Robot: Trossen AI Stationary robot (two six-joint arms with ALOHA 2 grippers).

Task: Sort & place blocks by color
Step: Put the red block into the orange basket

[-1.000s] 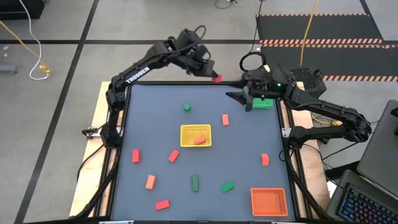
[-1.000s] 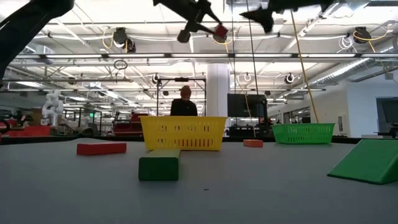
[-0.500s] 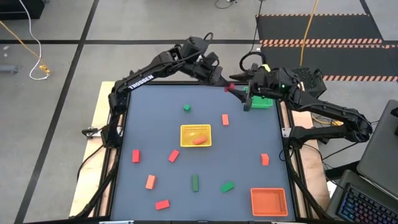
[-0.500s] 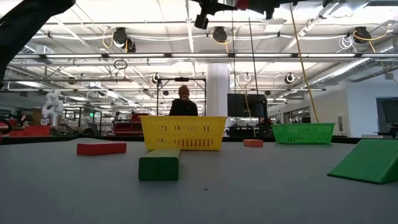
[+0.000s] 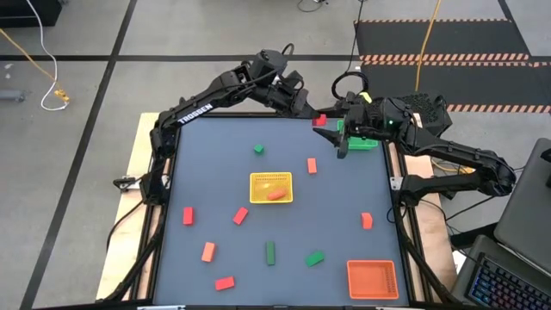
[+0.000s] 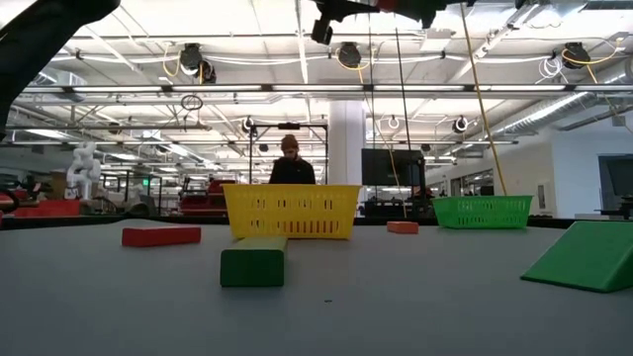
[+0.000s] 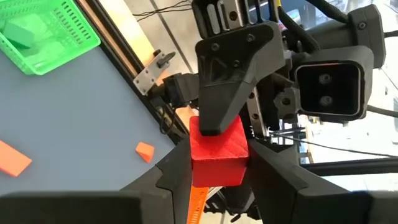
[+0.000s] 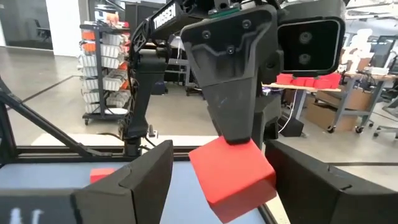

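A small red cube (image 5: 320,120) hangs in the air above the table's far edge, just left of the green tray (image 5: 362,139). My left gripper (image 5: 313,116) reaches in from the far left and is shut on the cube (image 7: 217,152). My right gripper (image 5: 337,134) faces it from the right and is open, with one finger on either side of the cube (image 8: 233,177). Other red, orange-red and green blocks lie flat on the table, such as a green one (image 5: 258,150) and a red one (image 5: 312,164). My left gripper pinches the red cube by two opposite side faces (image 7: 198,163) between its two fingers. It comes about level from the table's far left. The cube is lifted clear, high above the table. My right gripper's fingers (image 8: 292,180) flank the cube; whether they touch it I cannot tell.
The yellow tray (image 5: 271,177) sits mid-table with an orange-red block inside. The orange tray (image 5: 372,277) is at the near right corner. The green tray holds a green block (image 7: 20,32). Loose blocks dot the near half (image 6: 253,262). A person (image 6: 290,163) stands beyond the table.
My left gripper carried the red cube up and toward the table's right, until it came between my right gripper's fingers. In the last half second both arms have stayed nearly still.
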